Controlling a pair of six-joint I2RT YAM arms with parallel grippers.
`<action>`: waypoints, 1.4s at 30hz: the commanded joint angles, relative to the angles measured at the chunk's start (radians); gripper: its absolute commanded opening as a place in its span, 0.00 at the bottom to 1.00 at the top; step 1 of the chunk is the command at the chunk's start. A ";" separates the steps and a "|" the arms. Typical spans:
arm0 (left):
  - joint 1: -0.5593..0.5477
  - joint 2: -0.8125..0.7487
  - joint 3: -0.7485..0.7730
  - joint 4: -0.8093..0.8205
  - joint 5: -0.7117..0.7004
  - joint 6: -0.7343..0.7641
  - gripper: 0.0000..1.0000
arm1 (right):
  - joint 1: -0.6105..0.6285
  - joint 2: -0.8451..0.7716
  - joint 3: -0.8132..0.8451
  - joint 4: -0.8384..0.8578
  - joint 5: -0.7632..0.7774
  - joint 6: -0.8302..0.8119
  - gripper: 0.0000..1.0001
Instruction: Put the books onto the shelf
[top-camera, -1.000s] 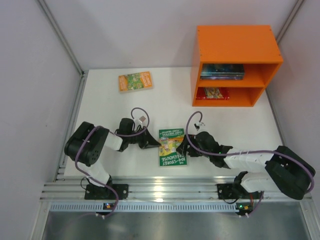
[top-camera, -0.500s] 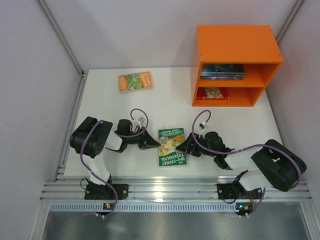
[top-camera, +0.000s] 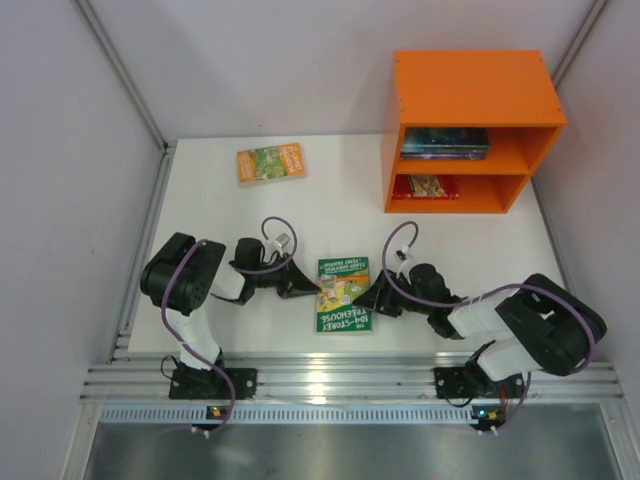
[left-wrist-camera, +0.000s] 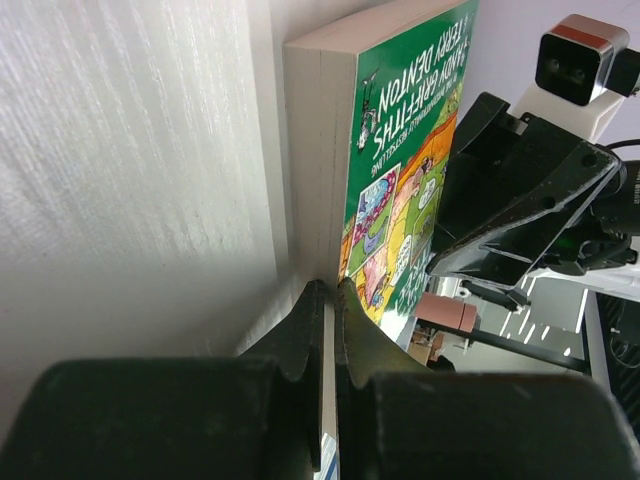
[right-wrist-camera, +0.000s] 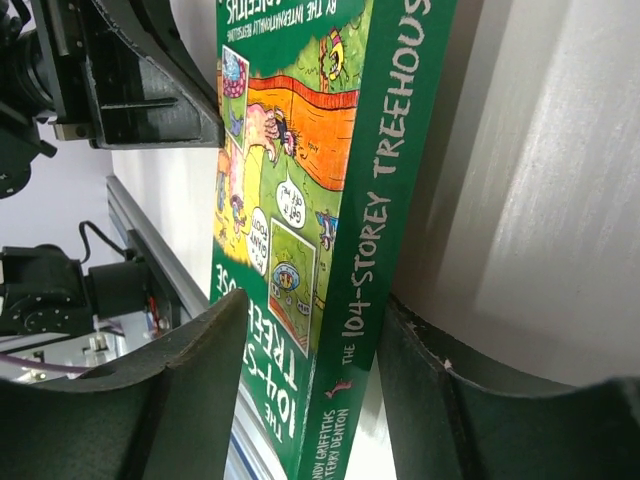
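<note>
The green book (top-camera: 343, 293) lies flat at the middle of the desk (top-camera: 215, 205), cover up, between my two arms. On its spine I can read "THE 104-STOREY TREEHOUSE", with "ANDY GRIFFITHS & TERRY DENTON" below it. The same two authors' names run across the head of the cover, above cartoon panels in orange and yellow. The small print in the speech bubbles is too fine for me to read.

My left pincer (top-camera: 317, 291) is closed with nothing between its fingers. Its tips sit low against the book's page edge, right at the desk surface. My right pincer (top-camera: 362, 299) is at the opposite side with its jaws apart. One finger is over the cover and the other is outside the spine, so the spine edge sits between them. I can't see either pad pressing on the book.

The orange-green book (top-camera: 270, 162) lies by itself toward the far left of the desk, well apart from both arms. The shelf (top-camera: 470, 90) stands at the far right. A small stack of dark blue and teal books (top-camera: 445, 142) is in its upper compartment, and a red book (top-camera: 427, 186) lies in the lower one. I can't make out any of those titles.
</note>
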 joint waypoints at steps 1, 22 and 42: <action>-0.008 0.084 -0.039 -0.194 -0.227 0.120 0.02 | -0.006 0.043 0.023 0.145 -0.056 0.035 0.52; -0.024 0.097 -0.002 -0.251 -0.208 0.160 0.04 | -0.101 0.265 -0.022 0.528 -0.151 0.184 0.48; -0.022 0.081 0.037 -0.318 -0.222 0.191 0.04 | -0.162 0.388 -0.017 0.736 -0.252 0.213 0.23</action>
